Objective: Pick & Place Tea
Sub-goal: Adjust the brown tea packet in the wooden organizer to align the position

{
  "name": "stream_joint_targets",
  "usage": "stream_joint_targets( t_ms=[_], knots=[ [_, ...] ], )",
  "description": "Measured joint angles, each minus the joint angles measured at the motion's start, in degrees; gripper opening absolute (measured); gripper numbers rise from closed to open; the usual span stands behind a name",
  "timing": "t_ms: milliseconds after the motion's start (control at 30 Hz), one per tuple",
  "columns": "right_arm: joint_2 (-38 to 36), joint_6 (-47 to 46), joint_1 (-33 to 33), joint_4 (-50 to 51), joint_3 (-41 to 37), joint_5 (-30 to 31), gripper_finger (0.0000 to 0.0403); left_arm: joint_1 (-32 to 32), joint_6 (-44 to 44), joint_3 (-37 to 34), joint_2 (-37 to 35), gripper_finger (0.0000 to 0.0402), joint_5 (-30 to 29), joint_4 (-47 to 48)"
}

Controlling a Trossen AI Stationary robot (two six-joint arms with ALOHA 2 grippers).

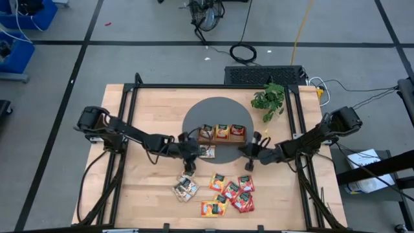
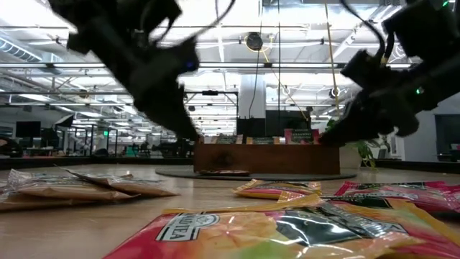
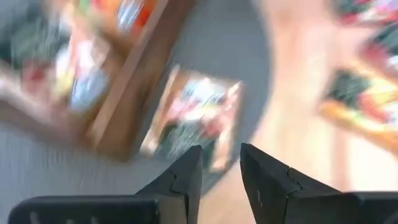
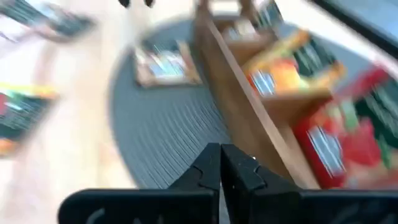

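The tea sachets lie in several places. One beige sachet [image 1: 207,152] [image 3: 193,115] lies flat on the grey round mat, just in front of the wooden tray [image 1: 222,140]. The tray's compartments hold beige, orange and red sachets [image 1: 222,131]. A few beige ones [image 1: 186,188] and a cluster of red, green and orange ones [image 1: 231,192] lie on the table nearer me. My left gripper [image 1: 191,158] [image 3: 221,171] hovers by the mat's near-left edge, open by a narrow gap, with the beige sachet ahead of its fingers. My right gripper [image 1: 249,157] [image 4: 221,165] is shut, empty, near the tray's right end.
A green leafy plant [image 1: 270,99] stands at the mat's far right. The grey mat [image 1: 217,107] lies at the table's middle. Bare wood shows at the table's left [image 1: 139,188] and right [image 1: 291,194] sides. Cables and bins lie on the floor beyond the table.
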State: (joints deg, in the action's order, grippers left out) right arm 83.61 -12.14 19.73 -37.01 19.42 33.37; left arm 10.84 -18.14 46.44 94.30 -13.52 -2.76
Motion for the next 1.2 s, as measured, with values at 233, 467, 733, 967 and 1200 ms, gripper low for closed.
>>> stream_joint_targets(
  t_ms=[233,467,733,967,1200],
  knots=[
    [0.0,6.13,2.41,-6.77,0.02,-2.06,0.0002,-2.14,13.14,16.78,2.29,0.0115,-5.01,13.23],
    [0.0,7.06,2.86,-6.59,0.02,-1.99,0.0002,-9.08,13.34,26.28,10.52,0.0115,-2.97,27.27],
    [0.0,7.29,2.86,-4.78,0.04,-1.96,0.0002,-12.6,15.32,31.43,18.56,0.0115,-1.12,27.96],
    [0.0,7.28,2.86,-4.68,0.02,-1.95,0.0002,-14.32,14.4,32.41,19.01,0.0115,-5.04,29.46],
    [0.0,6.84,2.88,-4.77,0.02,-2.03,0.0002,-14.74,14.46,32.41,18.99,0.0115,-6.1,29.76]
  ],
)
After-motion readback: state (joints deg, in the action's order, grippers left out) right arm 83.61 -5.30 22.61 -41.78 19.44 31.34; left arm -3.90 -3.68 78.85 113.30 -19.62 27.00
